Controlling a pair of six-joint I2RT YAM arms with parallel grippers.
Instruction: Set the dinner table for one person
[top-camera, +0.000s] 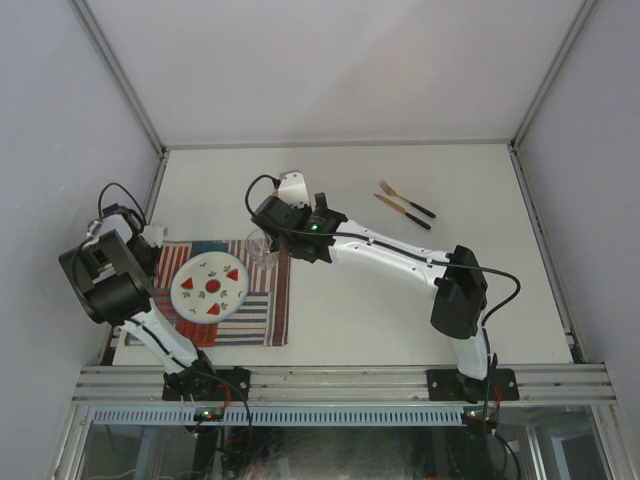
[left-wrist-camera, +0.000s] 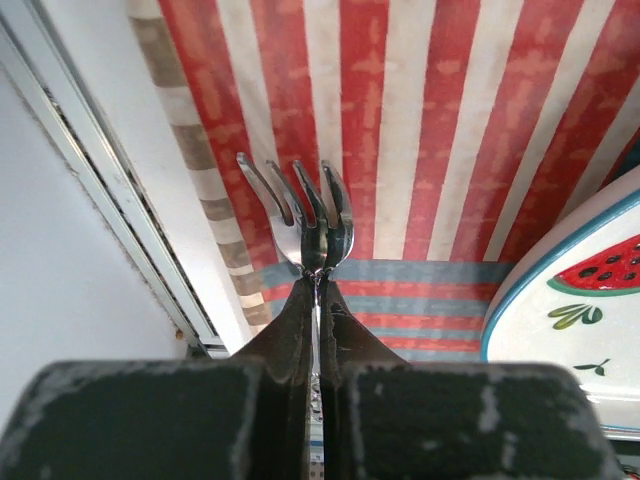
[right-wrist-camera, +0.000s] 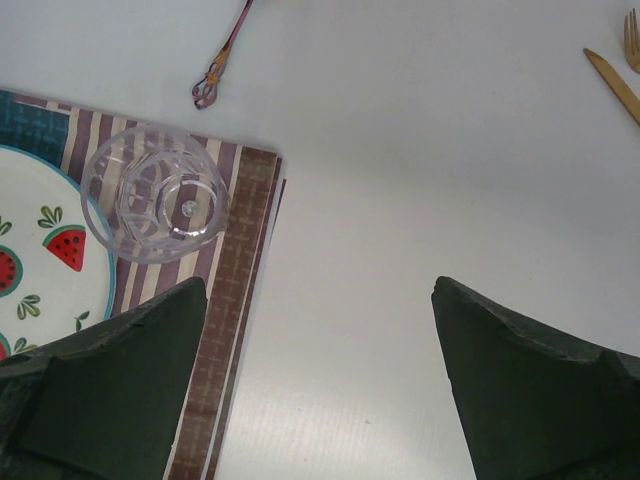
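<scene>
The left gripper (left-wrist-camera: 318, 285) is pinching its fingers fully together on the neck of a steel fork (left-wrist-camera: 300, 205), whose tines are pointing out ahead of the fingertips. Beneath those tines the red-white-blue striped placemat (left-wrist-camera: 420, 120) is lying, and to the right of the fingers a watermelon-patterned plate (left-wrist-camera: 560, 310) is sitting on it. To the left of the fingers a bare strip of the dinner table (left-wrist-camera: 90, 70) is showing between the placemat's edge and the rail (left-wrist-camera: 120, 215).

The right gripper (right-wrist-camera: 320, 370) is hanging with its fingers spread wide and gripping nothing, the off-white dinner table lying flat below the gap. Just ahead of the finger (right-wrist-camera: 110, 400) on the placemat side, a clear glass (right-wrist-camera: 155, 185) is standing on the placemat's corner, beside the plate's rim. Further ahead, an ornate-ended utensil handle (right-wrist-camera: 222, 60) is lying on the tabletop, and far off to the right a gold knife (right-wrist-camera: 612, 85) and gold fork (right-wrist-camera: 632, 35) are resting side by side
</scene>
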